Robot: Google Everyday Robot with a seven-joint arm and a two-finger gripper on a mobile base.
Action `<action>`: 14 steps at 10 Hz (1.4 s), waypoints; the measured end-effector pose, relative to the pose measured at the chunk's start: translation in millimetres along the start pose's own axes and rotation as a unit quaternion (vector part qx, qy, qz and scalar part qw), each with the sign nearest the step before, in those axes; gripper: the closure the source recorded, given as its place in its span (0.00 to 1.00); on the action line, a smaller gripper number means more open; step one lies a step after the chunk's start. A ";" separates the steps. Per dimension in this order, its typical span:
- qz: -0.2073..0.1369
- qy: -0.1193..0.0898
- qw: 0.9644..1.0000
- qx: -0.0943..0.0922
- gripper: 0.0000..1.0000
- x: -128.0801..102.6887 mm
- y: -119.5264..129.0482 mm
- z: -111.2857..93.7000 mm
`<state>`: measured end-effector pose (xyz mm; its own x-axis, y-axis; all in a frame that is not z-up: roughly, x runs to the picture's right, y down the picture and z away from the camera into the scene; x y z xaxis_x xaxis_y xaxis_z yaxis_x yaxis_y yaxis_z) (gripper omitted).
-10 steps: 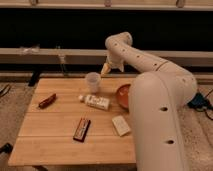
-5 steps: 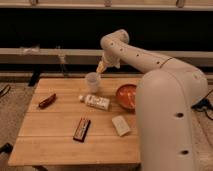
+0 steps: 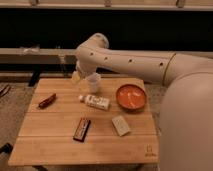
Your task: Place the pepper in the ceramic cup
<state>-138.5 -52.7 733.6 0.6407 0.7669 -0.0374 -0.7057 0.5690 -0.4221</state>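
Note:
The pepper [image 3: 47, 100], slim and dark red, lies on the left side of the wooden table [image 3: 55, 145]. The ceramic cup [image 3: 93, 82], small and whitish, stands upright near the table's back edge. My gripper [image 3: 76, 76] hangs at the end of the big white arm, just left of the cup and well above its rim, well to the right of and behind the pepper. It is open and I see nothing in it. The arm's bulk fills the right of the view.
A white bottle [image 3: 95, 102] lies on its side in front of the cup. An orange bowl [image 3: 131, 96] sits to the right. A flat dark bar [image 3: 82, 128] and a pale block [image 3: 120, 125] lie nearer the front edge.
The arm has swung left and slightly up, carrying the gripper from the cup's right side to its left side. The things on the table stay where they were.

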 end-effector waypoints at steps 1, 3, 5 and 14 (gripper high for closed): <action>-0.031 0.001 0.999 -0.016 0.20 -9.7 32.2 2.7; -0.082 0.004 0.996 -0.028 0.20 -31.9 67.1 12.6; -0.144 0.003 0.989 -0.042 0.20 -61.9 102.7 27.5; -0.393 -0.003 0.920 0.003 0.20 -121.1 168.2 118.6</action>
<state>-370.7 -14.6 774.6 0.9517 0.1203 0.2824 -0.0275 0.9497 -0.3119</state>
